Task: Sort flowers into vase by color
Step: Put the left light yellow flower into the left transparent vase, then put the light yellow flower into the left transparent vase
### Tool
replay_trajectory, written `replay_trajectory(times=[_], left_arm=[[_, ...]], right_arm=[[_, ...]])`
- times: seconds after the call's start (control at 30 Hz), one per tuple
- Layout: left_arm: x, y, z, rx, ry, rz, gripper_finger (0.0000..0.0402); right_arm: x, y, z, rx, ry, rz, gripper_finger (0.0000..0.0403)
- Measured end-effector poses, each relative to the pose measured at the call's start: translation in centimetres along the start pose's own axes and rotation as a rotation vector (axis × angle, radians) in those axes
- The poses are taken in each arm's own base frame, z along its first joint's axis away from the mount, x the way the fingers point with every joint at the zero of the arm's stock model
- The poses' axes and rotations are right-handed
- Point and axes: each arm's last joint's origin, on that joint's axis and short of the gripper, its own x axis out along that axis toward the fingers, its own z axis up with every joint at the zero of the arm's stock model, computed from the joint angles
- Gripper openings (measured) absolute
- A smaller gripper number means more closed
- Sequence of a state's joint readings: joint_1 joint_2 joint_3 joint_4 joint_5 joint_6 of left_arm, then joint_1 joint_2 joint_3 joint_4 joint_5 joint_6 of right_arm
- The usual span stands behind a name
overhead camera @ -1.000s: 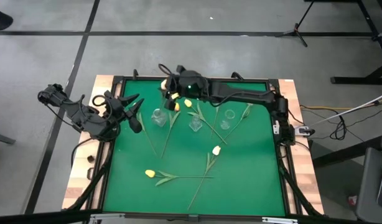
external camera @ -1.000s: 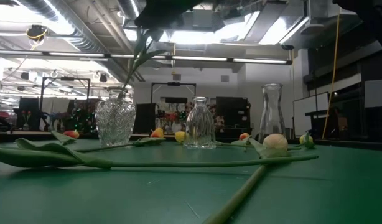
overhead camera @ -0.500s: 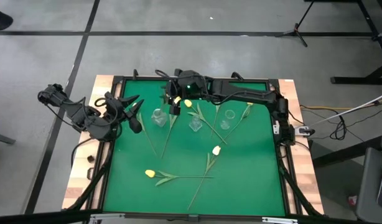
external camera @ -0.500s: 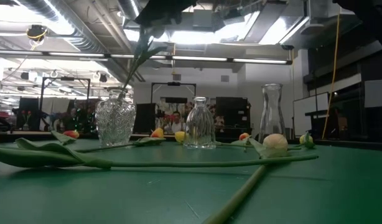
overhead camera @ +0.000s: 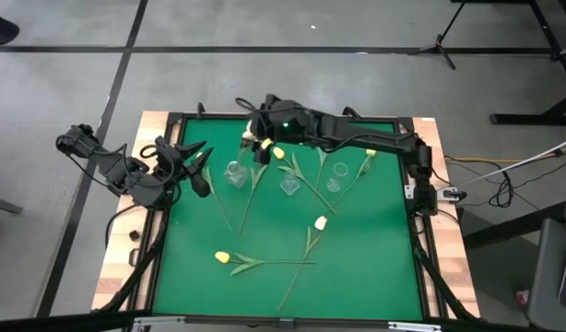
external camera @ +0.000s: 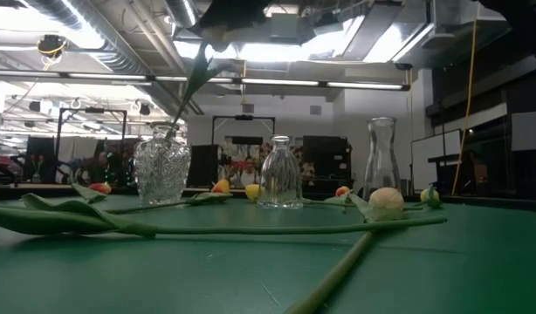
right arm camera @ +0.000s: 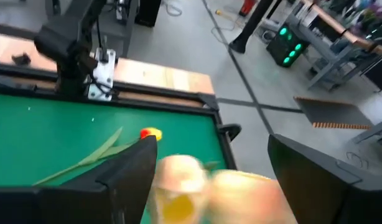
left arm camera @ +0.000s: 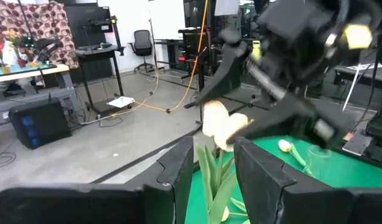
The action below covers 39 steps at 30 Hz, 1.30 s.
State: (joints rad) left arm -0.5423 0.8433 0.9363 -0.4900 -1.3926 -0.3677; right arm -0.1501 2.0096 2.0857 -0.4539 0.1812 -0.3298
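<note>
The right arm's dark two-finger gripper (overhead camera: 261, 138) hangs over the far side of the green felt-covered table (overhead camera: 375, 267). Directly below it stands the rounded cut-glass vase (external camera: 161, 170). In that vase stand pale-headed artificial tulips (overhead camera: 257, 143) on thin green stems. In the low view their stem (external camera: 191, 85) runs long and nearly upright, leaning a little, from the vase mouth up toward the gripper. The right wrist view shows blurred cream and yellow bud heads (right arm camera: 197, 183) lying between its spread fingers (right arm camera: 132, 171); whether the fingers touch them cannot be told.

Beyond the gripper toward the right arm's base stand a small clear glass bottle (external camera: 279, 173) and a tall clear glass carafe (external camera: 381, 160). More tulips lie flat around them. A yellow-headed tulip (overhead camera: 277, 153) lies just beside the gripper, its stem running toward the table's near edge. A cream-headed one (overhead camera: 321, 222) lies farther out, head toward the vases. A yellow one (overhead camera: 222, 256) lies crosswise near the front edge.

The left arm's dark gripper (overhead camera: 199, 166) waits at the table's left edge, well apart from the right one, fingers parted and holding nothing.
</note>
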Motion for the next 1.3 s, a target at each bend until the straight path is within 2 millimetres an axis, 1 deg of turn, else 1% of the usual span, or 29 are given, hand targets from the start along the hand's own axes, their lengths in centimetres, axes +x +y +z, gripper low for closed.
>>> replay_trajectory(times=[0.07, 0.17, 0.27, 0.37, 0.47, 0.57, 0.67, 0.77, 0.9, 1.1, 1.23, 1.3], left_arm=[[0.0, 0.0, 0.0, 0.0, 0.001, -0.004, 0.0114], [0.0, -0.1, -0.1, -0.001, 0.018, -0.047, 0.0114], [0.0, -0.2, -0.2, -0.011, 0.045, -0.102, 0.0114], [0.0, -0.2, -0.6, 0.01, 0.078, -0.145, 0.0114], [-0.1, -0.2, -1.0, 0.022, 0.11, -0.179, 0.0114], [-0.1, -0.2, -1.2, 0.006, 0.137, -0.206, 0.0114], [-0.1, -0.3, -1.4, -0.011, 0.16, -0.231, 0.0114], [-0.2, -0.3, -1.5, 0.003, 0.185, -0.261, 0.0114], [-0.2, -0.3, -1.7, 0.013, 0.201, -0.28, 0.0114], [-0.2, -0.3, -1.7, 0.013, 0.201, -0.28, 0.0114], [-0.2, -0.3, -1.7, 0.014, 0.199, -0.277, 0.0114], [-0.2, -0.3, -1.7, 0.014, 0.199, -0.276, 0.0114]], right_arm=[[-1.1, -0.4, 0.5, -0.017, -0.003, -0.008, 0.0306], [-3.2, -1.0, 0.8, -0.046, 0.056, -0.04, 0.0304], [-6.7, -1.9, 1.0, -0.036, 0.14, -0.06, 0.0304], [-10.5, -2.7, 1.1, 0.039, 0.213, -0.055, 0.0303], [-13.2, -3.1, 0.8, 0.135, 0.268, -0.013, 0.0303], [-15.2, -3.1, 0.5, 0.257, 0.308, 0.064, 0.0303], [-16.0, -2.2, 0.1, 0.354, 0.383, 0.162, 0.0303], [-16.3, -0.3, -0.7, 0.383, 0.523, 0.274, 0.0303], [-16.3, 3.5, -1.6, 0.356, 0.645, 0.382, 0.0303], [-15.5, 10.3, -3.2, 0.246, 0.666, 0.45, 0.0303], [-15.0, 14.9, -5.7, 0.116, 0.667, 0.454, 0.0303], [-14.9, 16.7, -7.2, 0.058, 0.671, 0.475, 0.0303]])
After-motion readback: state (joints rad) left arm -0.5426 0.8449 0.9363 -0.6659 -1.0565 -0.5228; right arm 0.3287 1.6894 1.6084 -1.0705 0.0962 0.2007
